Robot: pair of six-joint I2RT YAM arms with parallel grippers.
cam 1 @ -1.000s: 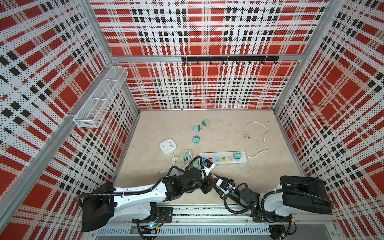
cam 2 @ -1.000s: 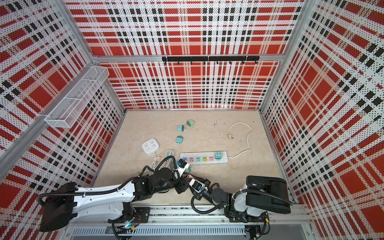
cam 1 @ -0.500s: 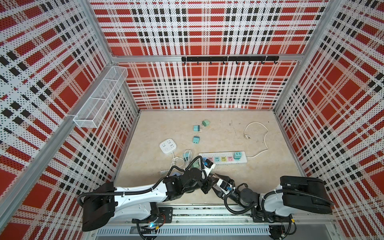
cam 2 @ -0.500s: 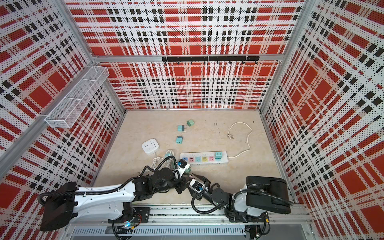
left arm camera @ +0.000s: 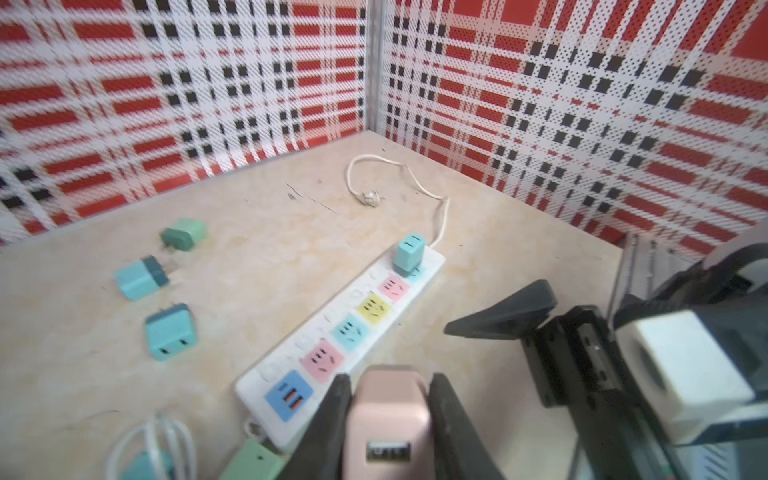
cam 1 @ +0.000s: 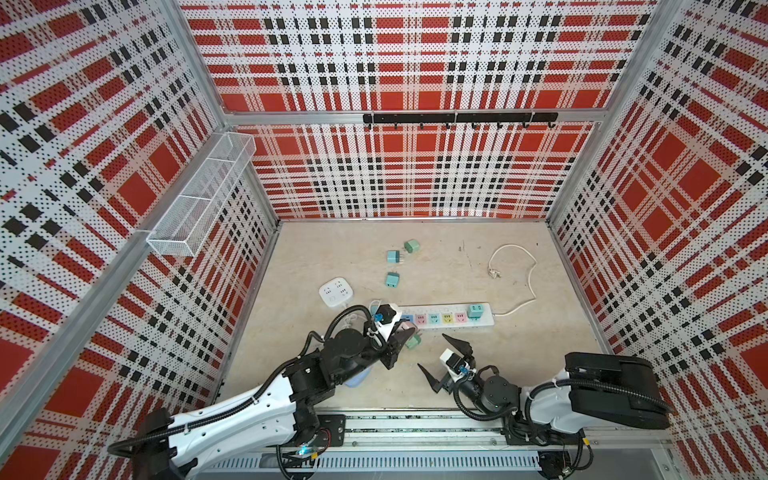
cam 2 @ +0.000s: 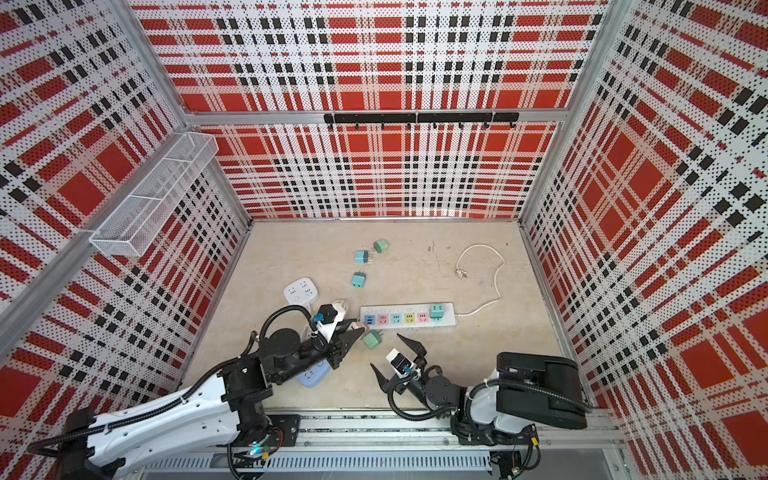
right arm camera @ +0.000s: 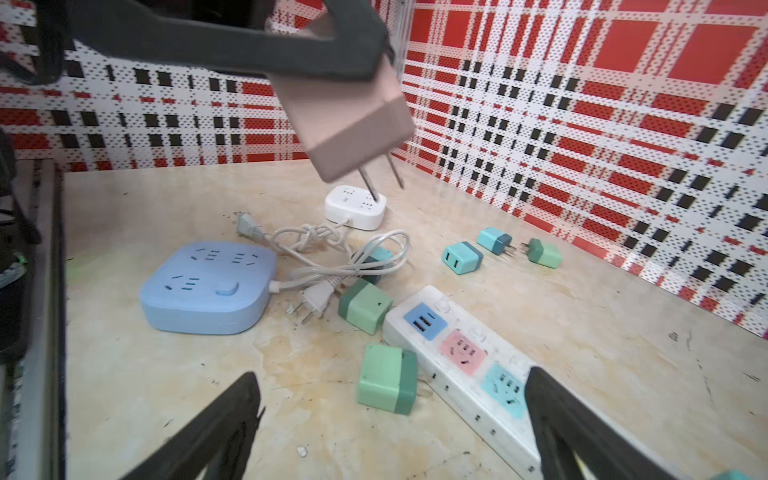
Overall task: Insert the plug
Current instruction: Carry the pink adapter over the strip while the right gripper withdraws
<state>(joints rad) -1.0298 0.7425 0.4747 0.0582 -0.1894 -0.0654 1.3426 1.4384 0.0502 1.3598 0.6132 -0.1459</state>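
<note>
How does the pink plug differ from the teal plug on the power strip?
Pink plug is clamped in the left gripper, in the air, prongs bare; teal plug is seated in the power strip, at its end, prongs hidden. Colour: pink versus teal. Both are boxy adapters.

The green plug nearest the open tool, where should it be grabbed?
Pinch the green plug across its light body's two flat sides, coming down from above. It lies flat with its prongs pointing sideways at the power strip, so the strip side is blocked.

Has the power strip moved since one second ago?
No. In a top view the strip keeps its place beside the white cube.
</note>
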